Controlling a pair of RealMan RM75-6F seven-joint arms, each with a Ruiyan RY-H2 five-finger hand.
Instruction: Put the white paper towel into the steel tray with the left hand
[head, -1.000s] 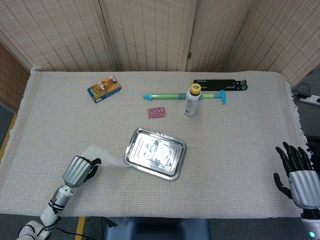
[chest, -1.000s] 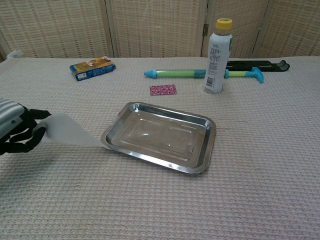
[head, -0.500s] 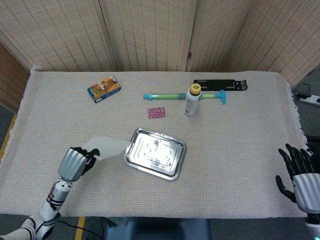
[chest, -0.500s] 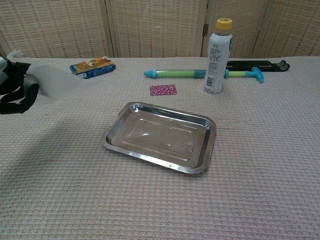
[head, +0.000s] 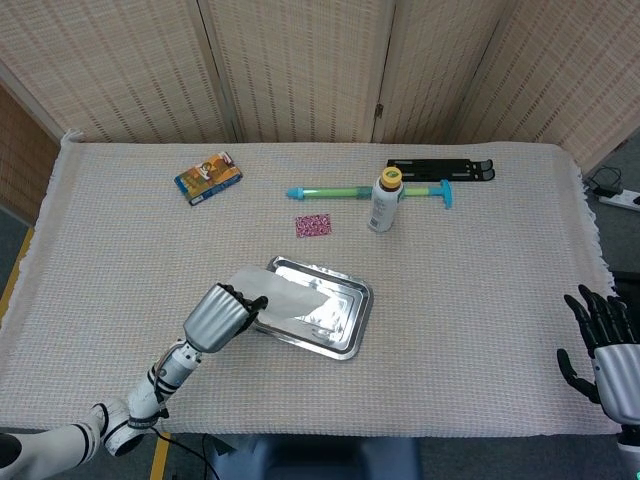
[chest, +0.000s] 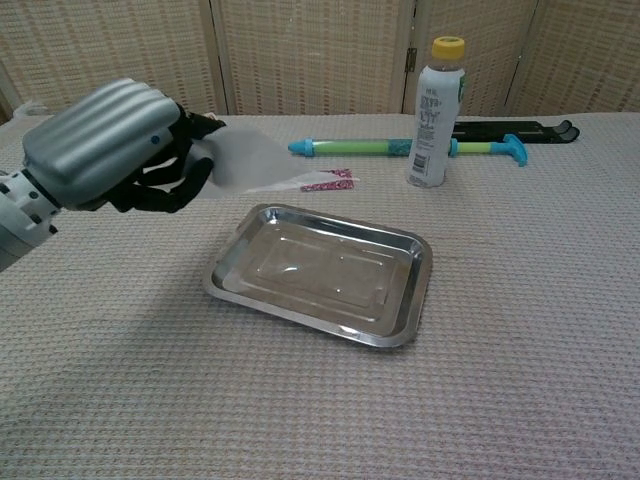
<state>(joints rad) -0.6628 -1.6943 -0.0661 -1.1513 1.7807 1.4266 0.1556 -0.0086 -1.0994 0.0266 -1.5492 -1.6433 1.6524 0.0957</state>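
Note:
My left hand (head: 222, 315) (chest: 112, 146) grips the white paper towel (head: 286, 297) (chest: 252, 164) and holds it in the air. The towel hangs out to the right of the hand, above the left part of the steel tray (head: 340, 335) (chest: 325, 272). The tray lies flat on the woven cloth with nothing in it. My right hand (head: 605, 350) shows at the lower right edge of the head view, fingers spread, holding nothing. It is out of the chest view.
A white bottle with a yellow cap (head: 384, 200) (chest: 435, 112) stands behind the tray. A green and blue tube (head: 340, 191), a black flat bracket (head: 442, 169), a pink patterned card (head: 314, 225) and a blue snack packet (head: 208, 177) lie farther back.
My left hand has lifted the paper towel off the table and carried it right, from beside the tray to over its left part. The right hand stayed raised at the right edge.

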